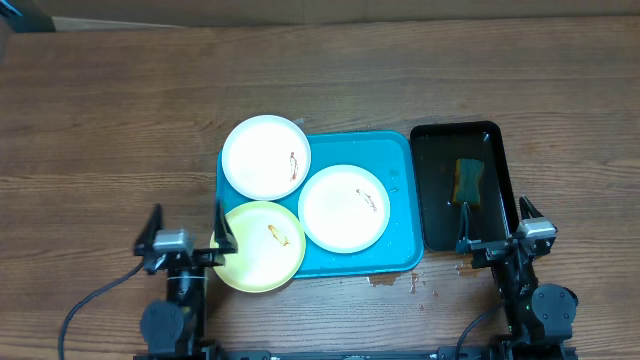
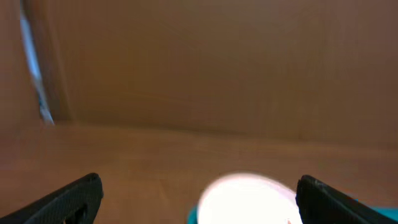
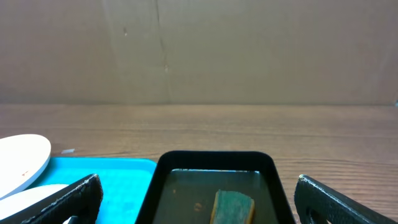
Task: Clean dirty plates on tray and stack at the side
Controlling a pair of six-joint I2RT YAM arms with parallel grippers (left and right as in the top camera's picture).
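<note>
Three plates (image 1: 344,207) lie on blue tray (image 1: 400,150), mid bench (image 1: 100,120); yellow plate (image 1: 258,247) overhangs its near-left corner. Wide open, holding nothing: left jaws, and right jaws by black tray (image 1: 440,220).

On my right a narrow black glossy tray (image 1: 455,127) lies on the brown wooden table (image 1: 110,110), and a green-yellow rectangular sponge (image 1: 468,180) rests inside it. Small dark spots (image 1: 392,281) mark the wood near me. A brown cardboard wall (image 3: 249,50) stands behind.

Looks like a test lab: bare wooden table (image 1: 100,100), cardboard backdrop (image 3: 249,50).
</note>
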